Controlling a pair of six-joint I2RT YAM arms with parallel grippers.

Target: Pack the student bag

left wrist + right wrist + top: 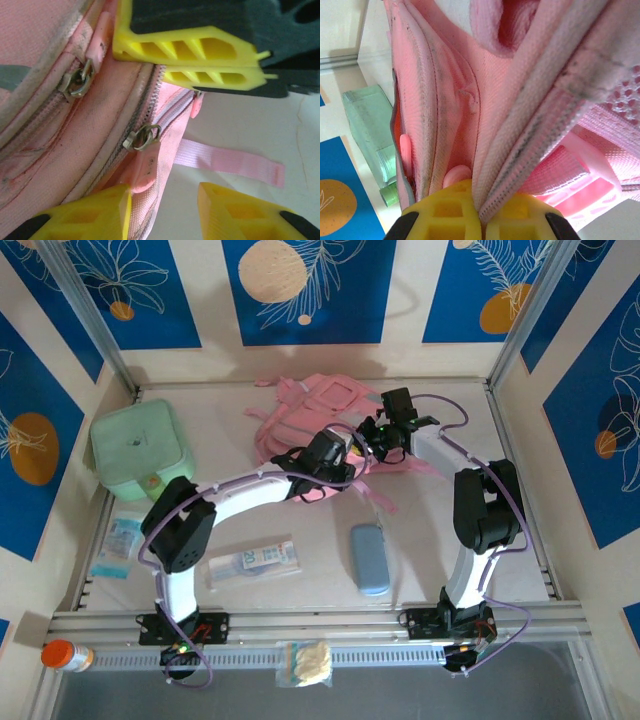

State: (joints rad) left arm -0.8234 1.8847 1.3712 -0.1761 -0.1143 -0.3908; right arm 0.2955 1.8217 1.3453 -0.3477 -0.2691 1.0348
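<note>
With the student bag (300,415) at the far middle of the table (420,540) pinched by the closed right gripper (482,215), the zip pull (142,137) is best centred between the parted jaws of the left gripper (162,200) before being gripped.

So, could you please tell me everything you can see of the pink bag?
The bag is soft pink fabric with paler front panels, grubby along its seams. It lies slumped at the far middle of the table, a loose strap trailing onto it. Two metal zip sliders with pink tabs show. The right gripper, jaws shut, pinches a fabric edge; the left gripper, jaws apart, sits beside one tab.
</note>
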